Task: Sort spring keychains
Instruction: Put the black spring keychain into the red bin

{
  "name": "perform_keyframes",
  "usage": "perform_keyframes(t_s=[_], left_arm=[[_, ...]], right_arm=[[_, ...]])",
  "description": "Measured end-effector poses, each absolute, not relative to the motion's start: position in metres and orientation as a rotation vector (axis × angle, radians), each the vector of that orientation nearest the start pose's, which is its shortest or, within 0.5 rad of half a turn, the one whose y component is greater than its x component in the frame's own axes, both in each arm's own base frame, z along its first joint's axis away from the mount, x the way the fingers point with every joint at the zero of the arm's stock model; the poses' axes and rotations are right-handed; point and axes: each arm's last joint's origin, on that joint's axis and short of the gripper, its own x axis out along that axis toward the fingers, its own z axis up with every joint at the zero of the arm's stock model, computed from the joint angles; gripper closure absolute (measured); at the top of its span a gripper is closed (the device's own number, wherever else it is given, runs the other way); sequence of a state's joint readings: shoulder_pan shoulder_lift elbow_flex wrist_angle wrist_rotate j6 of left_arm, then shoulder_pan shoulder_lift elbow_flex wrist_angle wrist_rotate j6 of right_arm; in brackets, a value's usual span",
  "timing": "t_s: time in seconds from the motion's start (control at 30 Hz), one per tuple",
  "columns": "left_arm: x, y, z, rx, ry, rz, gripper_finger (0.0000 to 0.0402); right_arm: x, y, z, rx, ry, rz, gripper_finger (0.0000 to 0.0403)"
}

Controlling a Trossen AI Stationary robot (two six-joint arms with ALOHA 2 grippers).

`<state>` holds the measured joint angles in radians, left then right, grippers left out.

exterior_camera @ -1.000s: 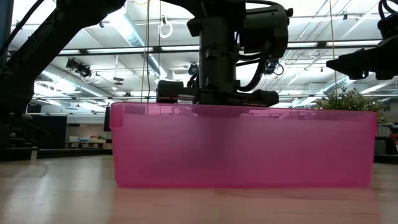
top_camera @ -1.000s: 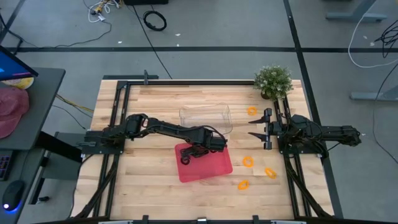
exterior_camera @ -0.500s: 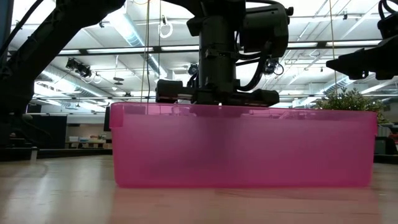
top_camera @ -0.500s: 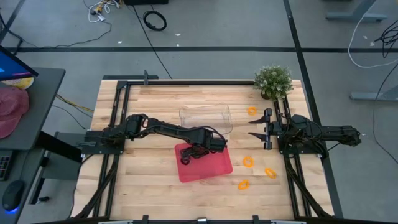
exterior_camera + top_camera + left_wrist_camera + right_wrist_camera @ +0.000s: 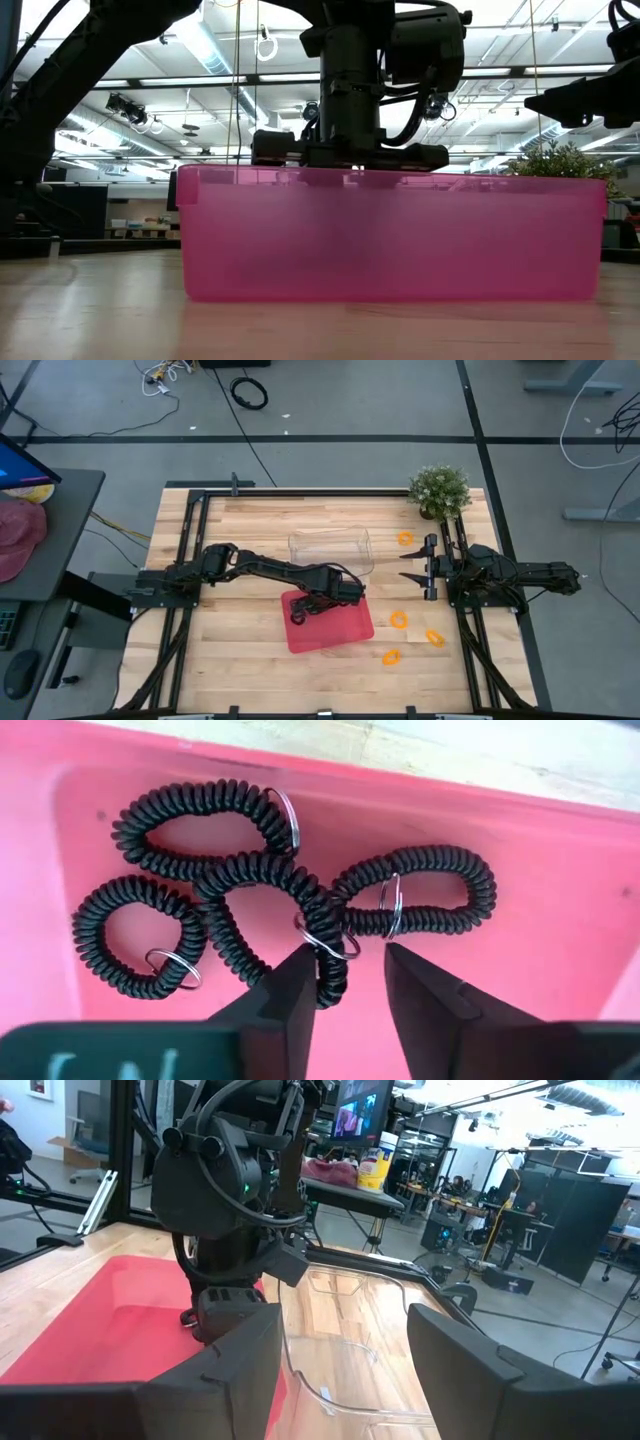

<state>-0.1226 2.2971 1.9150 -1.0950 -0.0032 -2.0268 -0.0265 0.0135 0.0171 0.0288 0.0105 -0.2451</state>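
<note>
Left end effector [image 5: 300, 612] is hanging over the left part of the red tray [image 5: 345, 630], centre-low in the high view, pointing down into it. In the left wrist view its fingers [image 5: 300, 995] are standing a little apart, holding nothing; the lower end of one black keychain is sitting in the gap between them, no squeeze visible.

Four black keychains [image 5: 270, 895] are lying on the tray floor in one cluster, coils touching and overlapping, each with a small metal ring [image 5: 330, 942]. One loop at upper left of that view, one at left, one in the middle running down toward the fingers, one to the right.

Low view: the tray wall [image 5: 390, 240] is filling the centre of the frame, with the left arm coming down just behind its top rim.

Clear bin [image 5: 330, 550] is sitting just above the tray in the high view, looking empty.

Four orange keychains are lying loose on the bench [image 5: 240, 525], right of the tray: one [image 5: 404, 539] beside the plant [image 5: 438, 490] at upper right, one [image 5: 399, 620] just right of the tray, one [image 5: 434, 637] further right, one [image 5: 391, 656] lowest.

Right end effector [image 5: 425, 567] is parked at the right side of the bench, partly open and empty, aimed toward the bin.
</note>
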Motion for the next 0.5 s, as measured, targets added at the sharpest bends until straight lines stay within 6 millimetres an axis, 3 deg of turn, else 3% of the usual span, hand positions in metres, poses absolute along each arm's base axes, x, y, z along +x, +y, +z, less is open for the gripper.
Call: perform_keyframes(t_s=[0.23, 0.5], left_arm=[[0.4507, -0.0575, 0.1692, -1.513, 0.989, 1.359, 0.0233], [0.4553, -0.0621, 0.1698, -1.557, 0.989, 1.299, 0.0229]], right_arm=[[0.0974, -0.0028, 0.1711, -0.245, -0.028, -0.040, 0.0181], [0.0974, -0.0029, 0.1710, -0.245, -0.028, -0.041, 0.0181]])
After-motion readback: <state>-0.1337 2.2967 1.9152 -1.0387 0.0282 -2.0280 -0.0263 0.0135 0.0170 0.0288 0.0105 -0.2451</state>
